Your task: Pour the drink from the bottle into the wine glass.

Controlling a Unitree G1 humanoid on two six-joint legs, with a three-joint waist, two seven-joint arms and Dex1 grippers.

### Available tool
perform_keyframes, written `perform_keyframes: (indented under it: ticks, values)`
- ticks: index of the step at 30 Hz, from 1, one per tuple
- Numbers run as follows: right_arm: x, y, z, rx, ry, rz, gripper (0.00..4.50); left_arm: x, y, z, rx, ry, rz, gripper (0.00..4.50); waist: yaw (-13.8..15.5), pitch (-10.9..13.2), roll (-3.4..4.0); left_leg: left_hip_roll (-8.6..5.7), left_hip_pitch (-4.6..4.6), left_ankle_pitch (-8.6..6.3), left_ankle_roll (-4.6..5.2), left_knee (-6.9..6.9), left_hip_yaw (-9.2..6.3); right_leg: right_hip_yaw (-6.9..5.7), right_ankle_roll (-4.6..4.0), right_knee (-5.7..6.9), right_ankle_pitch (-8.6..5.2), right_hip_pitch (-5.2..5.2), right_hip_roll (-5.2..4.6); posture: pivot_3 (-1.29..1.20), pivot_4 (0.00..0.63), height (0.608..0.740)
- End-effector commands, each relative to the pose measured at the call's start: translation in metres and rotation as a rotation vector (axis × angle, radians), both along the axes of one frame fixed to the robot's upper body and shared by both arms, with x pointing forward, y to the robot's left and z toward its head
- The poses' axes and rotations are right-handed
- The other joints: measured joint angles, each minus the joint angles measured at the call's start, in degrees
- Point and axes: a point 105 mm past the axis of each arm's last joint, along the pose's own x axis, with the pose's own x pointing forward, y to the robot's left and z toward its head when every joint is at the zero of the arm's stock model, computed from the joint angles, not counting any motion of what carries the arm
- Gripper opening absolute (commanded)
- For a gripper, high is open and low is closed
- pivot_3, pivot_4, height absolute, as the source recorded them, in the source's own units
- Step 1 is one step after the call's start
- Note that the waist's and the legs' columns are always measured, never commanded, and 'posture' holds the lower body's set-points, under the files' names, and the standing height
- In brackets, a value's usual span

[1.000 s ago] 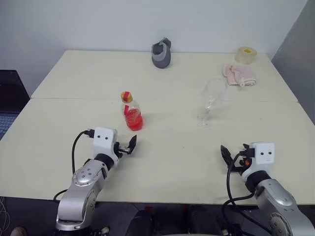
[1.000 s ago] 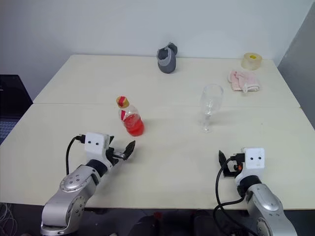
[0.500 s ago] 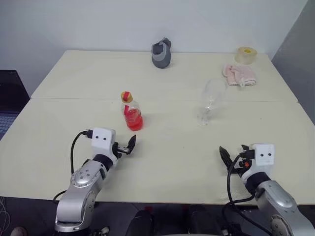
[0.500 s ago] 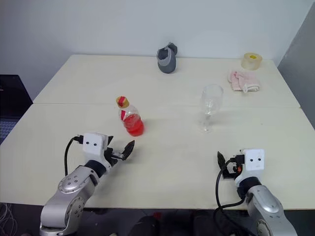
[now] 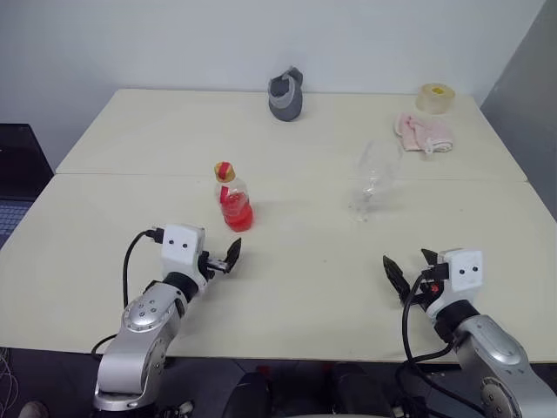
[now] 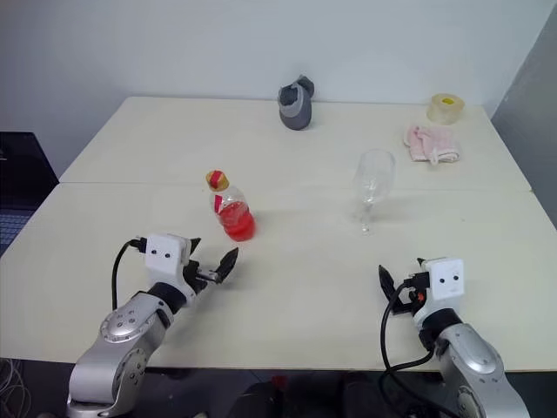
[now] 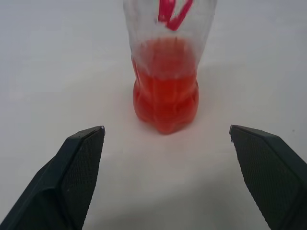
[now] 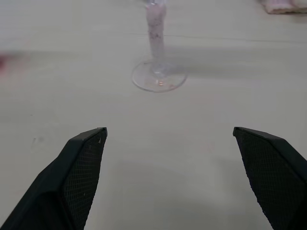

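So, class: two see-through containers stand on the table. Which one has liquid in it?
The bottle, standing ahead of the left end effector: its lower body holds the red drink. The taller stemmed wine glass is empty.

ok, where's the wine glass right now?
In the head views the wine glass stands upright right of centre on the table, ahead of the open right hand, with the pink cloth behind it and the bottle off to its left.
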Motion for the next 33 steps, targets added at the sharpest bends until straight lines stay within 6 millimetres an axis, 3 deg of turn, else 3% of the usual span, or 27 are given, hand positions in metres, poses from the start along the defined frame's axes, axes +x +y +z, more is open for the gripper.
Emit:
perform_keyframes:
  ticks: [1,7,20,33]
  values:
    - [-0.003,0.014,0.016,0.017,-0.081,0.131,4.5,0.001,-0.004,0.007,-0.021,-0.045,-0.034,4.45,-0.1,0.0,0.0,0.0,0.0,0.0,0.0,-0.01,0.02,0.0,0.0,-0.01,0.0,0.0,0.0,0.0,0.15,0.74]
    - [-0.019,0.037,0.031,0.086,-0.157,0.378,4.5,0.003,-0.005,0.008,-0.006,-0.078,-0.037,4.45,0.0,0.0,-0.01,0.02,0.01,-0.01,0.01,-0.02,0.01,0.0,0.0,-0.05,0.0,0.02,0.0,0.0,0.15,0.74]
    - [-0.038,0.049,0.037,0.045,-0.191,0.661,4.5,0.018,-0.006,0.008,-0.003,-0.105,-0.076,4.45,0.0,0.0,-0.02,-0.01,0.35,-0.12,0.22,0.0,-0.01,-0.06,0.03,-0.19,0.02,0.43,0.03,0.0,0.15,0.74]
    - [-0.033,0.051,0.036,0.031,-0.166,0.653,4.5,0.038,-0.015,0.012,-0.013,-0.143,-0.117,4.45,0.1,0.0,-0.03,-0.01,0.33,-0.11,0.2,0.0,-0.07,-0.06,0.06,-0.26,0.04,0.46,0.02,0.0,0.15,0.74]
